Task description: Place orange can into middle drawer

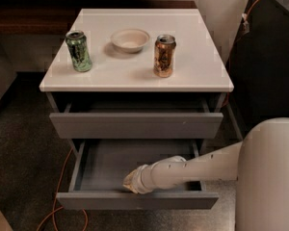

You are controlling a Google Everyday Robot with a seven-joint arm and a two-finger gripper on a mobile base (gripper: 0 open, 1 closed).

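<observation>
The orange can (164,55) stands upright on the white cabinet top (202,66), right of centre. The middle drawer (135,200) is pulled out far, and its grey inside (111,162) shows with nothing lying in it. My gripper (130,182) is at the end of the white arm (197,167), which reaches in from the right. It sits low inside the drawer, just behind the drawer front. It is far below the can and holds nothing that I can see.
A green can (79,50) stands at the left of the top and a white bowl (130,39) at the back middle. The top drawer (135,124) is slightly out. An orange cable (62,186) lies on the floor to the left. My white body (269,177) fills the lower right.
</observation>
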